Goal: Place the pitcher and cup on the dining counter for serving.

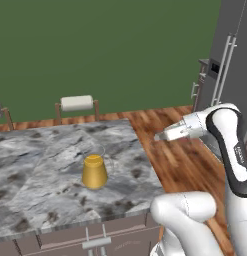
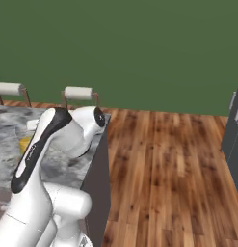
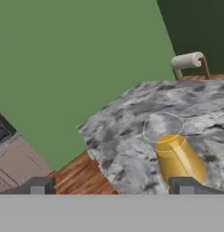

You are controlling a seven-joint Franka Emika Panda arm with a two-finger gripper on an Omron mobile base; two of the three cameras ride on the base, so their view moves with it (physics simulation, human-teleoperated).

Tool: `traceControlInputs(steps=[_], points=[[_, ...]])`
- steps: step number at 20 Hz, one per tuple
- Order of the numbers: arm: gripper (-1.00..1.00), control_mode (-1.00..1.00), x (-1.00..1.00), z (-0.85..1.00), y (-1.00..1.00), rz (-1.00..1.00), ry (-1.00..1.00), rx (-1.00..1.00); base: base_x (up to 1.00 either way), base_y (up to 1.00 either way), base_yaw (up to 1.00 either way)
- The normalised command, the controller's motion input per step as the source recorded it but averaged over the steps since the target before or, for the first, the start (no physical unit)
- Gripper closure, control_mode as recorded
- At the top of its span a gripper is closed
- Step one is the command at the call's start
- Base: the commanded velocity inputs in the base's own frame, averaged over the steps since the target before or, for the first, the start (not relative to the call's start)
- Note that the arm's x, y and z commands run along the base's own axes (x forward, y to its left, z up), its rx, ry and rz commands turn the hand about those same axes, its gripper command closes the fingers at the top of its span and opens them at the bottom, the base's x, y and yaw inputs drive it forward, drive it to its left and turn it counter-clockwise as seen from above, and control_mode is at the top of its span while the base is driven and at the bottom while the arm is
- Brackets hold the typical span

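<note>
Gripper [image 3: 111,186] jaws stand spread wide and empty, off the right edge of the dining counter [image 1: 40,150] above the wooden floor [image 2: 164,159]. Pitcher [image 1: 94,169] stands upright on the marbled top, near that edge, apart from the fingers. Stool backs [image 1: 77,103] line the far side.

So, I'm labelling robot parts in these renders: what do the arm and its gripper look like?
The arm is glossy white, built of rounded tubular links with dark, near-black panels at the joints; one dark panel carries small pale lettering, too small to read. No cables show. The gripper has two small, dark grey, blocky fingertips.
</note>
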Motion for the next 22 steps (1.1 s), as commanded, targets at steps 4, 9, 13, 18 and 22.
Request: traceControlInputs(steps=[4,9,13,18,22], points=[[-1.00,-1.00,-0.36,0.28,-0.09,-0.57,0.46,-0.09,0.00,0.00,0.00],[-1.00,-1.00,-0.27,0.00,-0.12,-0.52,0.55,-0.26,0.00,0.00,0.00],[-1.00,-1.00,-0.04,0.00,-0.47,-0.40,0.57,-0.19,0.00,0.00,0.00],[-1.00,-1.00,0.03,0.12,-0.10,-0.14,0.35,-0.04,0.00,0.00,0.00],[-1.00,-1.00,0.00,0.00,0.00,0.00,0.00,0.00,0.00,0.00,0.00]])
